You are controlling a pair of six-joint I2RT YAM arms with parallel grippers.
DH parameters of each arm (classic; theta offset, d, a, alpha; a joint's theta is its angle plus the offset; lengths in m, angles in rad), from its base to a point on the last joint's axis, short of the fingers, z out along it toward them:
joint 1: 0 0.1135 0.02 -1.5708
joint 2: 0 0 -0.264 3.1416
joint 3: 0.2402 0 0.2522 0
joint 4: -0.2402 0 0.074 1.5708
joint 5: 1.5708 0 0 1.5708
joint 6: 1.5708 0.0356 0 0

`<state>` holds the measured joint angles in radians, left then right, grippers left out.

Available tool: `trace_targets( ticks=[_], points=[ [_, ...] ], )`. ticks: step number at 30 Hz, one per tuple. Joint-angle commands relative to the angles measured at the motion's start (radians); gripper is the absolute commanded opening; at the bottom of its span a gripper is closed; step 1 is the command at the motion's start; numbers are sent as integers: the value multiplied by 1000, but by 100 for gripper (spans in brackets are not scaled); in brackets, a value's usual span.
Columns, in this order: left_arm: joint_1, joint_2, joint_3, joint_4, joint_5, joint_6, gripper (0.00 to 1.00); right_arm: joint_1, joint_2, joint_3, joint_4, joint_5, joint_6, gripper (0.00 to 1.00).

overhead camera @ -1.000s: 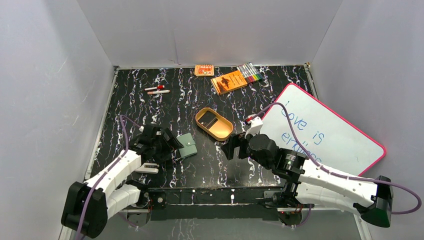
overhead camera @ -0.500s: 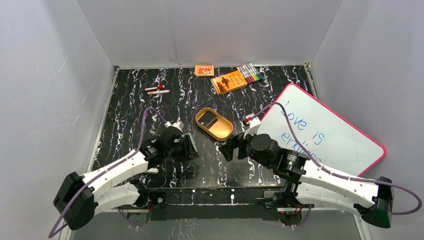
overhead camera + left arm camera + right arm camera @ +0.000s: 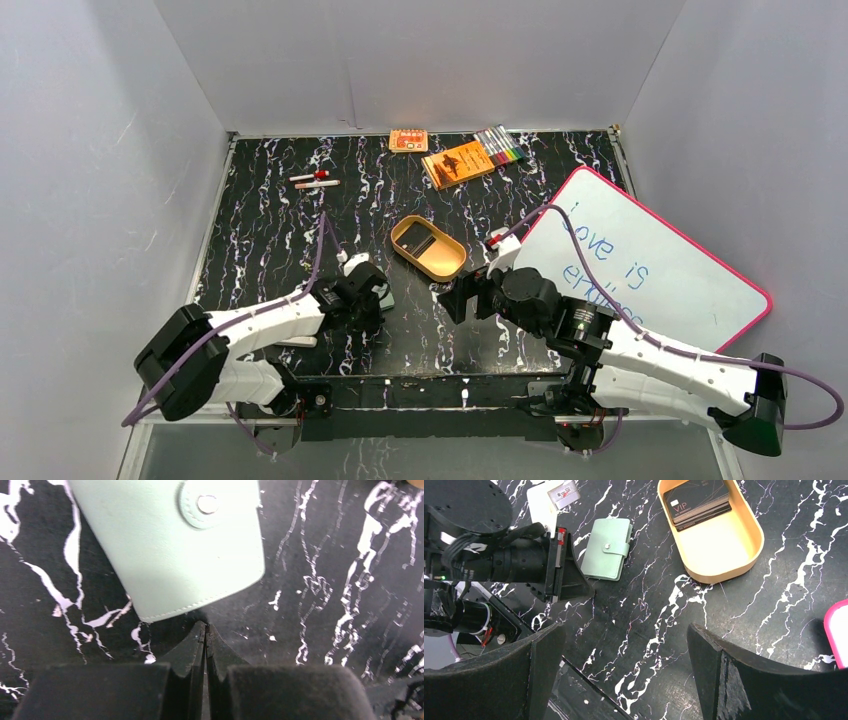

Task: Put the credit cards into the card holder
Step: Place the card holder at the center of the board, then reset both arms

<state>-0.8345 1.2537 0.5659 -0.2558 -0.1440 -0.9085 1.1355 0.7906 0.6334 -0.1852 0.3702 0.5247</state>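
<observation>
Judging the step as opening: card holder [image 3: 606, 549] lies snapped shut on the surface [image 3: 659, 645], near-left of the tray [image 3: 744, 555] holding the credit cards [image 3: 696, 502]. Left pincer [image 3: 205, 626] pressed together at its edge; right pincer [image 3: 624, 640] spread, empty. Next: unsnap tab [image 3: 207, 504]

On the tabletop [image 3: 664, 630] the card holder [image 3: 606, 549] lies near-left of the tray [image 3: 758, 545], which holds the credit cards [image 3: 696, 502].

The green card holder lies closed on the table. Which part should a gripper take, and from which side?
Probably from straight above, pinching the card holder across the two edges that the snap tab does not cross. It lies flat and closed, so a sideways approach would likely only push it. The right gripper is open; the left gripper is shut.
</observation>
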Motion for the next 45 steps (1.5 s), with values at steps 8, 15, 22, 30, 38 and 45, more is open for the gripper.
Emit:
trace_targets(
  ticks=[8,15,22,30,38,45],
  points=[
    [-5,71,19,-40,-172,-44,6,2,-34,31,5,1,14,99],
    [-3,-121,75,-131,-184,-23,39,3,-6,51,-16,51,30,99],
    [-4,-321,253,-358,-417,-76,90,3,130,148,40,313,79,99],
    [-4,-259,477,-545,-616,-247,91,-321,524,630,-109,-62,-27,99],
    [-5,-289,484,-326,-545,233,92,-542,642,765,58,-132,8,99],
    [2,-207,697,-227,-627,475,92,-566,749,1028,-37,140,-199,99]
  ],
)
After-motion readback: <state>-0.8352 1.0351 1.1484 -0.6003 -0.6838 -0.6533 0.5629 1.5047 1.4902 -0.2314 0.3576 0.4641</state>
